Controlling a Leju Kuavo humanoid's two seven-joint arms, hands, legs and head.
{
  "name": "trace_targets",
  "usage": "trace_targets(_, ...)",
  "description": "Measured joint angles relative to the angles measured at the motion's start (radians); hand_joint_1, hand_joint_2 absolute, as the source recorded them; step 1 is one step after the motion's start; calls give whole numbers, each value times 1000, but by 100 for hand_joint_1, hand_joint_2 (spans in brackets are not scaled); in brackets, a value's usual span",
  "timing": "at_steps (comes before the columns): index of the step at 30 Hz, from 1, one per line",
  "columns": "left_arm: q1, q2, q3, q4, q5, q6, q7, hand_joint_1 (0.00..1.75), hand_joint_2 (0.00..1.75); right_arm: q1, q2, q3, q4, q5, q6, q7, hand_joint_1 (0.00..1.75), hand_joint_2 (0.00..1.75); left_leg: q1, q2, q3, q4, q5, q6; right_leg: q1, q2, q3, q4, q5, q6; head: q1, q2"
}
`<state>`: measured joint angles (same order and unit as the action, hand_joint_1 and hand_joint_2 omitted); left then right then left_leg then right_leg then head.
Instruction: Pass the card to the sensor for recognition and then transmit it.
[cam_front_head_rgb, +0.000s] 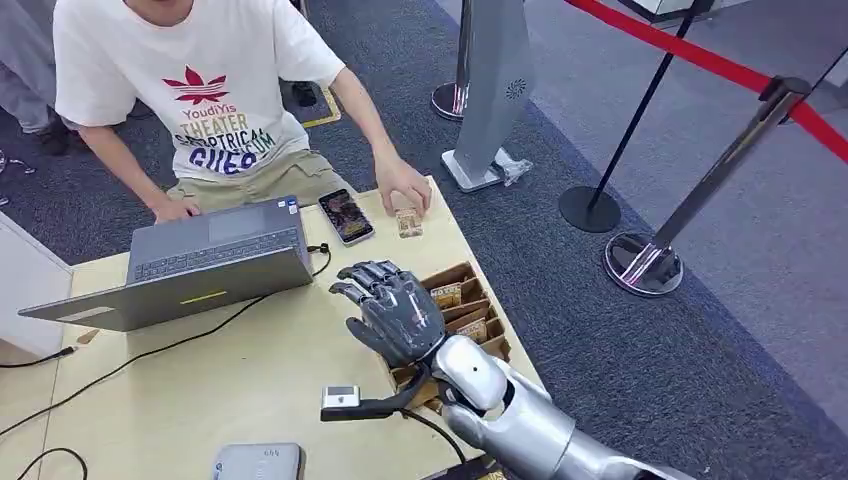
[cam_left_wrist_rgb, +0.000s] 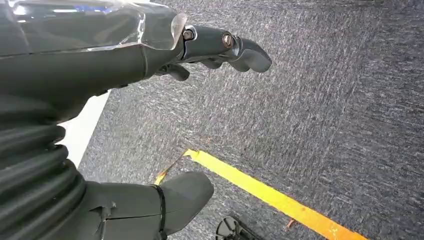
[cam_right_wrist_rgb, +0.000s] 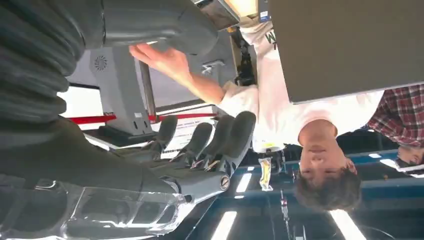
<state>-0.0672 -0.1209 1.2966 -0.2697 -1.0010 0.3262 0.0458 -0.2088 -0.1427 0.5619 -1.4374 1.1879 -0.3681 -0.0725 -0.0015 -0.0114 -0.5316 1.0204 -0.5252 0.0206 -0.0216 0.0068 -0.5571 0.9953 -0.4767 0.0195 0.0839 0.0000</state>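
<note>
Hovering over the card tray at the table's right edge, right hand released, fingers spread, grasping nothing. Left hand hangs above carpet, fingers curled, grasp unclear.

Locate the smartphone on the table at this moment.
In the head view the smartphone lies face up at the table's far edge, between the open laptop and the person's hand.

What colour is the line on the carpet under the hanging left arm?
Yellow. The line crosses dark grey carpet, clearest in the left wrist view.
</note>
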Motion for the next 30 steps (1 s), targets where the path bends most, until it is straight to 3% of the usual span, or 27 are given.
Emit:
trace_targets(14, 0, -1, 0, -5, -14, 0, 6, 0, 175, 91, -10, -59, -49, 83, 8, 63, 70, 175, 0, 0, 0, 0, 0, 0, 0, 0, 0, 0, 0, 0, 0, 0)
trace_targets(30, 1, -11, 1, -18, 12, 3, 14, 0, 175, 116, -13, -91, -43, 86, 26, 37, 87, 175, 0, 0, 0, 0, 0, 0, 0, 0, 0, 0, 0, 0, 0, 0)
